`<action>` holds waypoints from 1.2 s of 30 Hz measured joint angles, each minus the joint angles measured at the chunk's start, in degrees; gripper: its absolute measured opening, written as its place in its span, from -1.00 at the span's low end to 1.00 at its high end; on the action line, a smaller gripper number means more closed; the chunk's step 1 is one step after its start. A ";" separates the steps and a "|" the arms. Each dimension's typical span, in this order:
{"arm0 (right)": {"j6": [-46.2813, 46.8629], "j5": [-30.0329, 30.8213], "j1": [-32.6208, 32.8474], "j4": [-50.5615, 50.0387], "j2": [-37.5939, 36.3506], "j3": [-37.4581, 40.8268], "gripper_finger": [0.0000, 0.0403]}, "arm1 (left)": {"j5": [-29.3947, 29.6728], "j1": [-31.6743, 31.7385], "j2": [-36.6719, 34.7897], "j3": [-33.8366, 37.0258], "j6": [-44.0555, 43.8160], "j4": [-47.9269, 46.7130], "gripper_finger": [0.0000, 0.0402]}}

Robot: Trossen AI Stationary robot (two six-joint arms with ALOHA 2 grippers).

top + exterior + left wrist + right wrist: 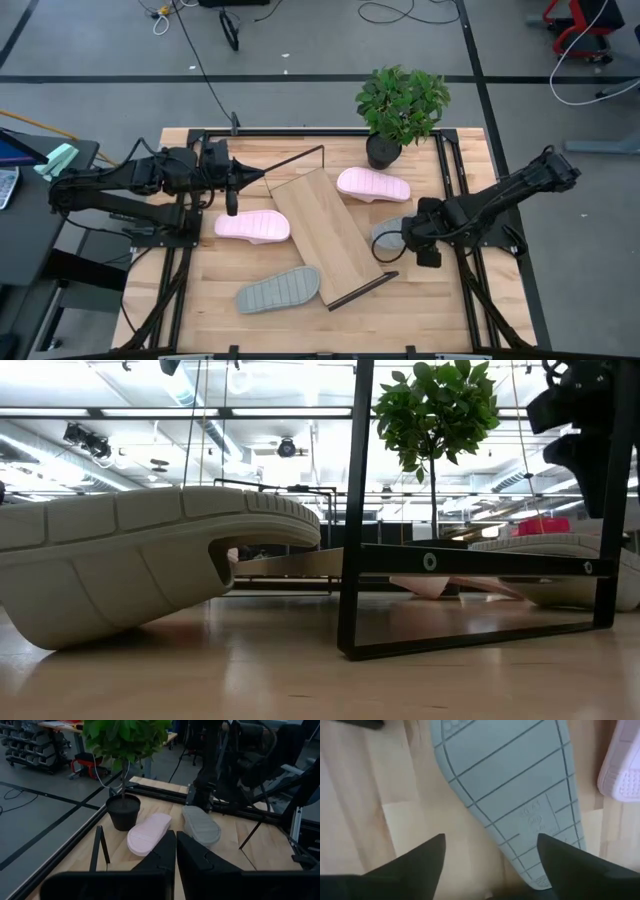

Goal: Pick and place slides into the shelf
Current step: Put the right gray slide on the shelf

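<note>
The shelf stands slanted mid-table, with wire frames at both short ends. One pink slide lies left of it and another beyond it, near the plant. A grey-green slide lies sole up toward the near edge. The second grey-green slide lies sole up right of the shelf. My right gripper hovers open above it; the low view shows the gripper well clear of the slide. My left gripper is shut, in the air beyond the left pink slide.
A potted plant stands at the far edge, right of centre. The shelf's near wire frame rises close to the low camera, next to the near grey-green slide. Dark rails run along both table sides.
</note>
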State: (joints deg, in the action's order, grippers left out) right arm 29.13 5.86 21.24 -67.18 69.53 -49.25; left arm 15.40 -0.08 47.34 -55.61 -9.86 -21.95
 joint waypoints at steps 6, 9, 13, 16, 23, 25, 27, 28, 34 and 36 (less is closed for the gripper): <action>-6.65 2.13 0.02 0.49 4.63 -0.02 0.68 | 0.02 0.00 1.83 0.06 -0.03 -1.26 -0.89; -9.06 2.85 0.02 0.56 6.78 -0.02 0.68 | 0.00 -0.12 2.75 0.04 -0.10 -1.53 -0.92; -12.03 2.80 0.02 -1.10 8.88 -0.02 0.69 | -0.02 -0.17 3.50 0.02 -0.47 -1.57 -0.93; -13.13 2.11 0.02 -1.33 9.70 0.48 0.69 | -0.02 -0.17 3.42 0.04 -1.08 -1.50 -0.91; -12.29 0.53 0.02 -1.05 9.75 5.95 0.68 | -0.04 -0.15 3.27 0.04 -1.08 -1.70 -0.88; -12.29 0.70 0.02 0.09 9.73 7.20 0.67 | -0.04 -0.15 3.25 0.04 -1.08 -1.70 -0.90; -12.27 1.31 0.04 1.00 9.67 7.98 0.67 | -0.04 -0.15 3.26 0.04 -1.04 -1.73 -0.92; -12.08 1.50 0.04 1.52 9.66 8.15 0.67 | -0.04 -0.15 3.27 0.04 -1.06 -1.73 -0.92; -8.04 2.39 0.02 4.26 9.66 8.26 0.65 | -0.04 -0.15 3.26 0.04 -1.08 -1.73 -0.93; -5.65 2.99 0.00 4.46 9.66 8.26 0.64 | -0.04 -0.15 3.27 0.04 -1.08 -1.73 -0.92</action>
State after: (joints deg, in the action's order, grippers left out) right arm 23.48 8.85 21.23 -62.73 79.20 -40.99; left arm 15.35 -0.23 50.61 -55.57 -10.94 -23.68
